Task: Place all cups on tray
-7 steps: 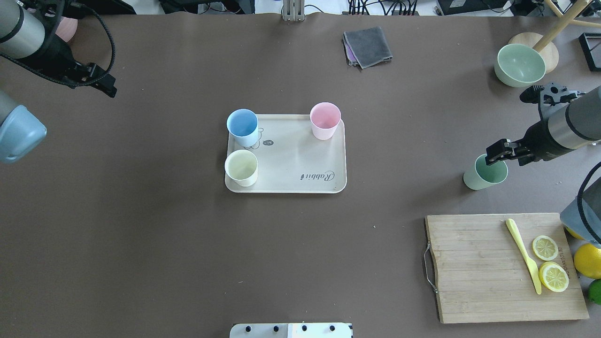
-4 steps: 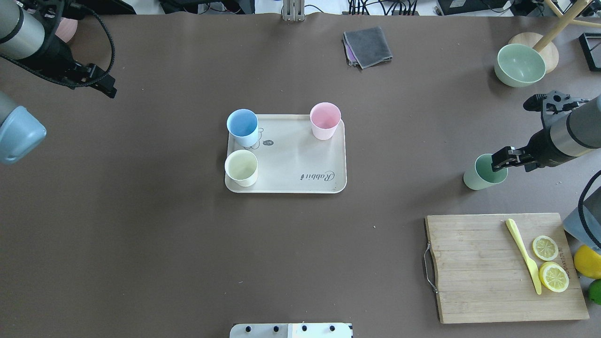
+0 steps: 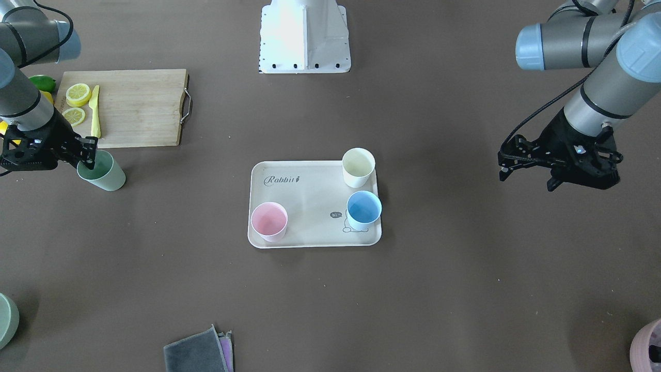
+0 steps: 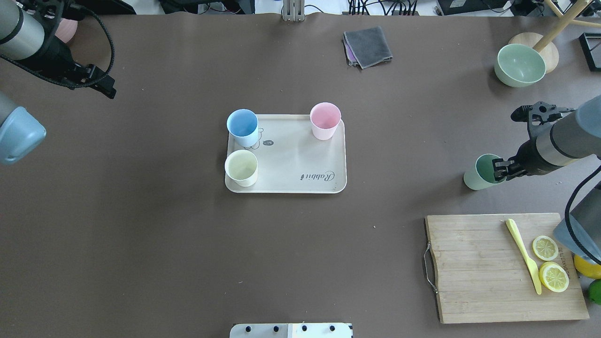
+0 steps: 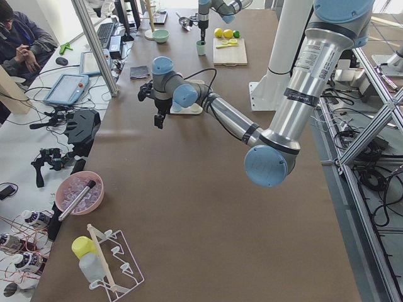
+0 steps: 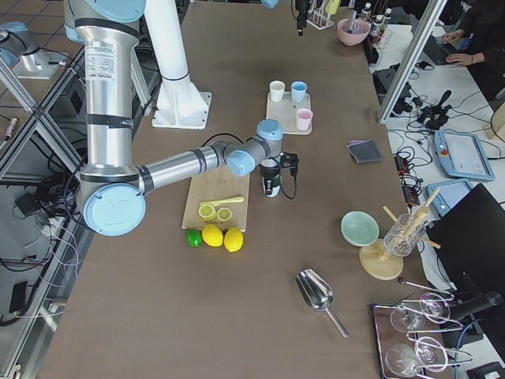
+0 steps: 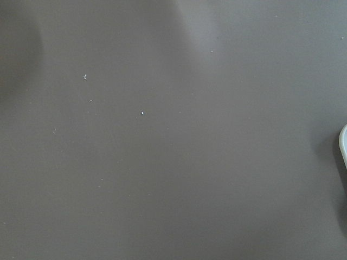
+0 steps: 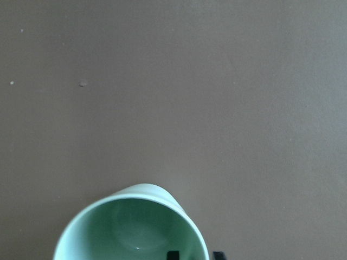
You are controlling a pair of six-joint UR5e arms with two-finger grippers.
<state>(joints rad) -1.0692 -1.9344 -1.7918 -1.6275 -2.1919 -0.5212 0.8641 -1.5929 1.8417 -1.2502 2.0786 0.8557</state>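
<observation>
I have the right end effector [image 4: 498, 170] at the sage green cup [image 4: 478, 177], which stands upright on the bare worktop [image 4: 141, 234], well apart from the tray [image 4: 300, 155] and on its right side in the overhead view. On the right wrist camera the fingers [image 8: 173, 255] are slightly parted across the cup's wall, one tip inside the rim and one outside. I see a gap between the inner tip and the wall, so I read it as open and not gripping.

The tray lies near the middle of the worktop and carries three upright cups: the light blue cup [image 4: 242, 126] and the cream-white cup [image 4: 241, 167] along one short edge, and the pink cup [image 4: 325, 120] in a far corner. The corner near the "Rabbit" script is bare.

Between the green cup and the tray I see only brown surface. Just beside the cup, on the robot's side, lies a wooden cutting board [image 4: 474, 267] with a yellow knife [image 4: 523, 256] and lemon slices [image 4: 545, 247]. A pale green bowl [image 4: 520, 65] sits beyond the cup, and a folded grey cloth [image 4: 367, 46] lies at the far edge.

The left end effector [image 3: 501, 166] hangs off to the far left, fingers apart, holding nothing.
</observation>
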